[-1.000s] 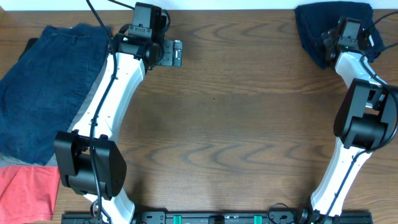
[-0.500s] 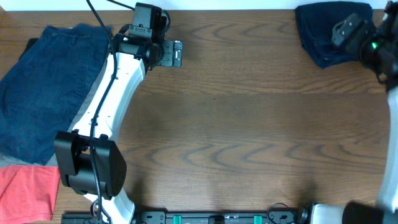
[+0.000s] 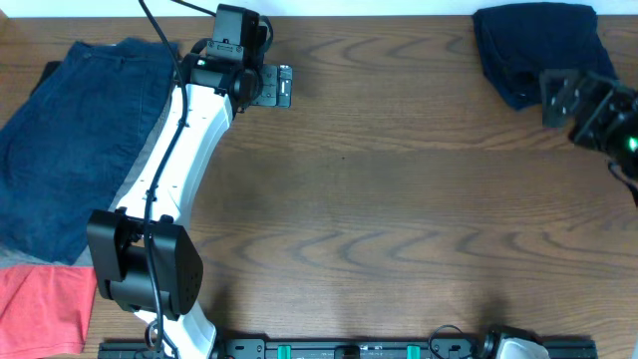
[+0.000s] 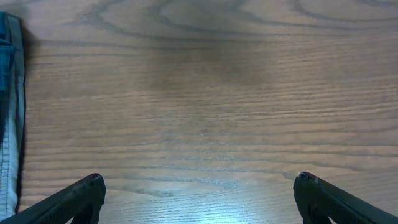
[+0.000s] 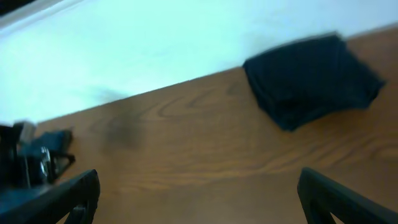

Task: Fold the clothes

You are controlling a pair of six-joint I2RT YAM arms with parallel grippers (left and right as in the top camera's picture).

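Observation:
The dark navy-blue shorts [image 3: 523, 50] lie folded into a small bundle at the table's far right corner; they also show in the right wrist view [image 5: 311, 81]. My right gripper [image 3: 560, 98] is open and empty, lifted off the table just right of and in front of the bundle, apart from it; its fingers show in the right wrist view [image 5: 199, 199]. My left gripper [image 3: 271, 85] is open and empty at the far middle-left, over bare wood; its fingers show in the left wrist view [image 4: 199, 199].
Lighter denim-blue shorts [image 3: 70, 140] lie spread at the far left; their hem shows in the left wrist view [image 4: 9, 112]. A coral-red garment [image 3: 40, 304] lies at the near left corner. The table's far edge meets a white wall [image 5: 124, 50].
My right arm has swung off the navy bundle, rising and moving toward the right edge and nearer. The bundle stays in place. The left arm has not moved.

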